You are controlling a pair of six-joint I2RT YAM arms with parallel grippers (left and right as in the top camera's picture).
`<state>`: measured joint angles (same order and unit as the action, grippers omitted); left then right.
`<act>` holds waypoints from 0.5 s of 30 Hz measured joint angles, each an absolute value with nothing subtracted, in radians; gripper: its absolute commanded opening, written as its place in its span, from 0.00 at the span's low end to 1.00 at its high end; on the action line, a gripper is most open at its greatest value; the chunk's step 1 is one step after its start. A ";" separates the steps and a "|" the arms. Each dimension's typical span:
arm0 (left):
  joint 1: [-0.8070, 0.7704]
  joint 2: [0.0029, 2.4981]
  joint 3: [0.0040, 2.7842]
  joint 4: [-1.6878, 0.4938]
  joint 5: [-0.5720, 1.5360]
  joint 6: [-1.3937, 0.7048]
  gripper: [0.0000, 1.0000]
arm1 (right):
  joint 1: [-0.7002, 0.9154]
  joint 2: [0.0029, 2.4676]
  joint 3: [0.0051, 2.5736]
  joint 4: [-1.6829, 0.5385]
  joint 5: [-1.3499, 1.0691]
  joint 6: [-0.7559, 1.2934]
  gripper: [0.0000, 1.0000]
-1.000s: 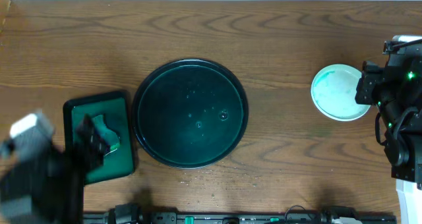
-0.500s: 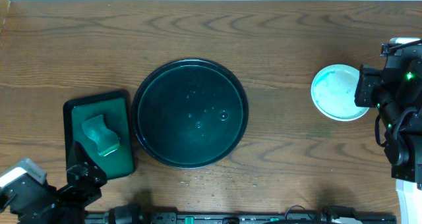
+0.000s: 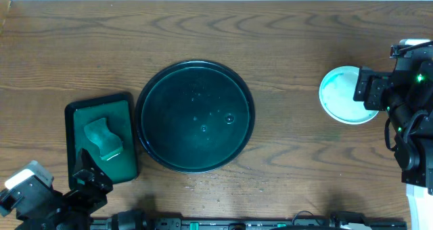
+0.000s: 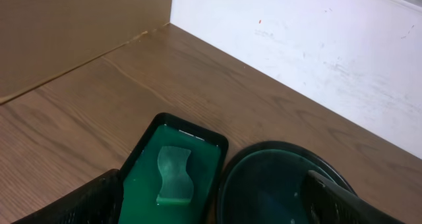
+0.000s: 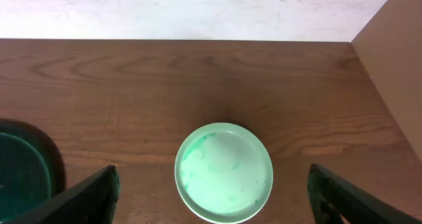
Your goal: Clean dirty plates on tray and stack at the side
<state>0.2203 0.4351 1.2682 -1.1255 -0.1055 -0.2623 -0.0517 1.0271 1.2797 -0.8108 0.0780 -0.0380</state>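
Right gripper [image 5: 212,184] hangs wide and empty; the plate sits well below it; probably stiff, slick, breakable; pinch the rim.

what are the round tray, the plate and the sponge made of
The round tray looks like hard plastic, dark and glossy: it shows sheen and what look like droplets. The plate is smooth white with teal smears; ceramic or plastic, hard to tell. The sponge looks like matte green foam, cut with wavy sides.
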 measured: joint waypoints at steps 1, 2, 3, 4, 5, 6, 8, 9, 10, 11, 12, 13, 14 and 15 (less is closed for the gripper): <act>0.220 0.435 1.268 -1.126 -0.105 -0.262 0.86 | -0.052 1.027 1.280 -0.811 0.078 -0.038 0.99; 0.220 0.435 1.268 -1.126 -0.106 -0.262 0.86 | -0.052 1.027 1.280 -0.811 0.078 -0.037 0.99; 0.220 0.435 1.268 -1.126 -0.106 -0.262 0.86 | -0.052 1.027 1.280 -0.811 0.078 -0.038 0.99; 0.220 0.435 1.268 -1.126 -0.107 -0.262 0.86 | -0.052 1.027 1.280 -0.811 0.078 -0.038 0.99; 0.220 0.435 1.268 -1.126 -0.108 -0.262 0.86 | -0.052 1.027 1.280 -0.811 0.078 -0.038 0.99; 0.220 0.435 1.268 -1.126 -0.108 -0.262 0.86 | -0.052 1.027 1.280 -0.811 0.078 -0.038 0.99; 0.220 0.435 1.268 -1.126 -0.108 -0.262 0.86 | -0.052 1.027 1.280 -0.811 0.078 -0.035 0.99; 0.220 0.435 1.268 -1.126 -0.108 -0.262 0.86 | -0.052 1.027 1.280 -0.810 0.078 -0.030 0.99; 0.220 0.435 1.268 -1.126 -0.108 -0.262 0.86 | -0.052 1.027 1.280 -0.809 0.078 -0.025 0.99; 0.220 0.435 1.268 -1.126 -0.108 -0.262 0.86 | -0.052 1.027 1.280 -0.807 0.078 -0.012 0.99; 0.220 0.435 1.268 -1.126 -0.108 -0.262 0.86 | -0.052 1.027 1.280 -0.806 0.078 -0.005 0.99; 0.220 0.435 1.268 -1.126 -0.108 -0.262 0.86 | -0.052 1.027 1.280 -0.804 0.078 0.003 0.99; 0.220 0.435 1.268 -1.126 -0.108 -0.262 0.86 | -0.052 1.027 1.280 -0.803 0.078 0.009 0.99; 0.220 0.435 1.268 -1.126 -0.108 -0.262 0.86 | -0.052 1.027 1.280 -0.803 0.078 0.015 0.99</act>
<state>0.2203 0.4351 1.2682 -1.1255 -0.1081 -0.2623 -0.0517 1.0271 1.2797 -0.8032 0.0780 0.0151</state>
